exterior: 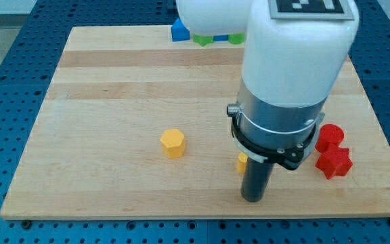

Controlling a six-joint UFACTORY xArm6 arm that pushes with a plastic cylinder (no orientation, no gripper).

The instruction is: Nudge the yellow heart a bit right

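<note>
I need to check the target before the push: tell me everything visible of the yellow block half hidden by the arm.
Only a thin sliver of the yellow block shows, at the left edge of the arm's dark rod, low and right of centre on the wooden board. Its visible faces are plain matt yellow-orange; its shape cannot be made out. It rests flat on the board. My tip is just below it toward the view's bottom; contact cannot be told.

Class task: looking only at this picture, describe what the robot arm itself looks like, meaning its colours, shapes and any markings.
The arm is a fat white glossy cylinder. At its upper edge sits a black-and-white square-pattern marker, partly cut off. Below comes a ribbed silver-grey metal ring, then a black collar. From that hangs a straight dark rod ending in my tip. No cables show.
</note>
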